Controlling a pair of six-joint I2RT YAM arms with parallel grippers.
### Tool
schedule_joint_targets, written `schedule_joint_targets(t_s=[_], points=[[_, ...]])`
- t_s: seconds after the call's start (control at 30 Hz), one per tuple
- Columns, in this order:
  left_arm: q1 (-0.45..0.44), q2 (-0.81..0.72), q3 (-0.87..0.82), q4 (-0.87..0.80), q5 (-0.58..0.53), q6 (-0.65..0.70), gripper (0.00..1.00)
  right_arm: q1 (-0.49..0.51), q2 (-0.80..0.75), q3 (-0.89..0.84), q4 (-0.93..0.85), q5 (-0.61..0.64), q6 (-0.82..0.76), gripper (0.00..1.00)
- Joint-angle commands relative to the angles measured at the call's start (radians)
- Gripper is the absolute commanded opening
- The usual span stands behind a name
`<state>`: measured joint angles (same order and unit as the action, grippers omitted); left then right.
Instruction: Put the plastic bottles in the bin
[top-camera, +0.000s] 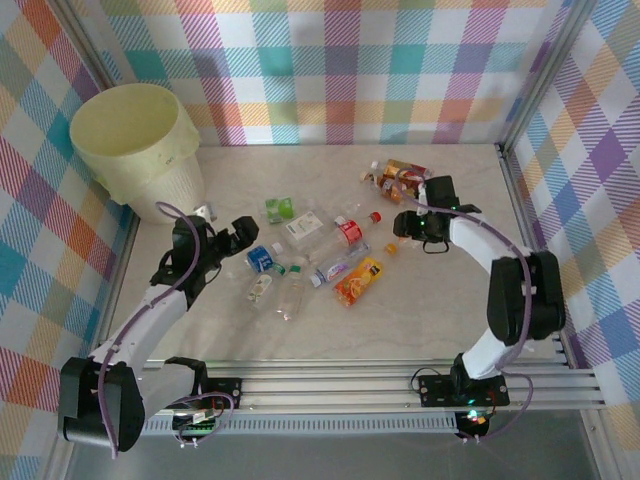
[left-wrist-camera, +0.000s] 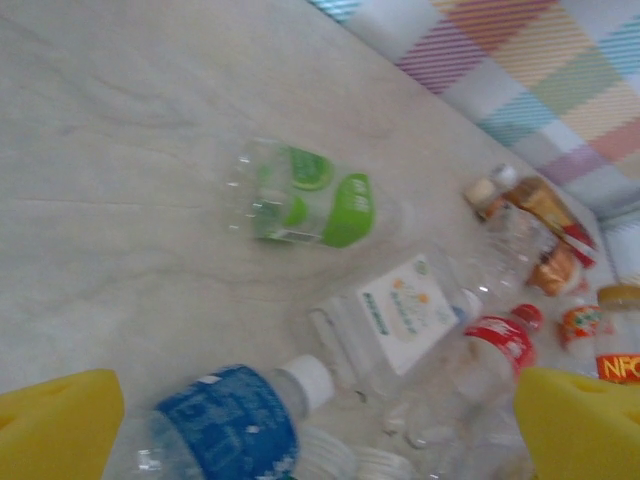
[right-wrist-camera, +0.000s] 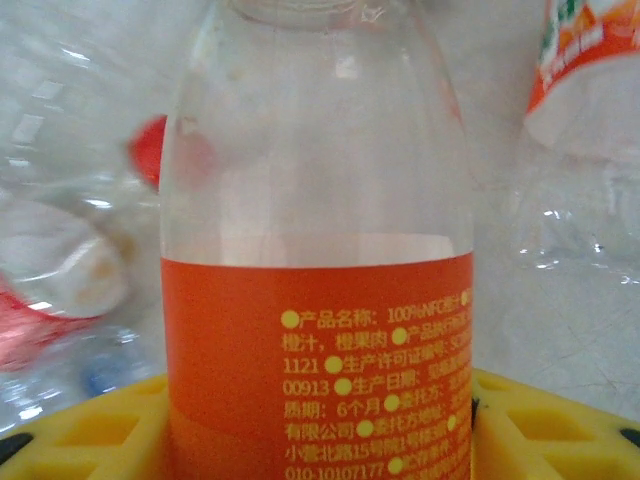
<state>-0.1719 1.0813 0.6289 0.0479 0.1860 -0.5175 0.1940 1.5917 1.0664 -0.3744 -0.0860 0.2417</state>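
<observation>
The pale-yellow bin (top-camera: 135, 140) stands at the back left. Several plastic bottles lie in the middle of the table. My left gripper (top-camera: 238, 238) is open beside them. Between its yellow fingers (left-wrist-camera: 55, 425) lies a blue-label bottle (left-wrist-camera: 225, 420), which they do not touch. Beyond it lie a green-label bottle (left-wrist-camera: 310, 195), a white-label bottle (left-wrist-camera: 405, 310) and a red-label bottle (left-wrist-camera: 500, 340). My right gripper (top-camera: 410, 228) is shut on an orange-label bottle (right-wrist-camera: 315, 300), whose sides sit against both yellow pads (right-wrist-camera: 90, 435).
More bottles (top-camera: 395, 178) lie at the back right behind the right gripper, and an orange pouch-like bottle (top-camera: 360, 280) lies near the centre. Plaid walls close in the table on three sides. A metal rail (top-camera: 380, 385) runs along the front edge.
</observation>
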Motion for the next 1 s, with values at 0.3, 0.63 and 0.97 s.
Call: schedule_joint_targets(t_s=[0.3,0.63,0.97], points=[[-0.227,0.263,0.176,0.39,0.306,-0.184,1.0,0.129,-0.243,-0.105,0.239,-0.38,0.035,0.48],[-0.41,0.472,0.401,0.479,0.383,-0.167,1.0,0.19,-0.26,-0.112,0.39,-0.587,0.119,0.48],[-0.429,0.567,0.48,0.514,0.391,-0.225,0.84,0.213,-0.268,-0.138,0.468,-0.663,0.122,0.48]])
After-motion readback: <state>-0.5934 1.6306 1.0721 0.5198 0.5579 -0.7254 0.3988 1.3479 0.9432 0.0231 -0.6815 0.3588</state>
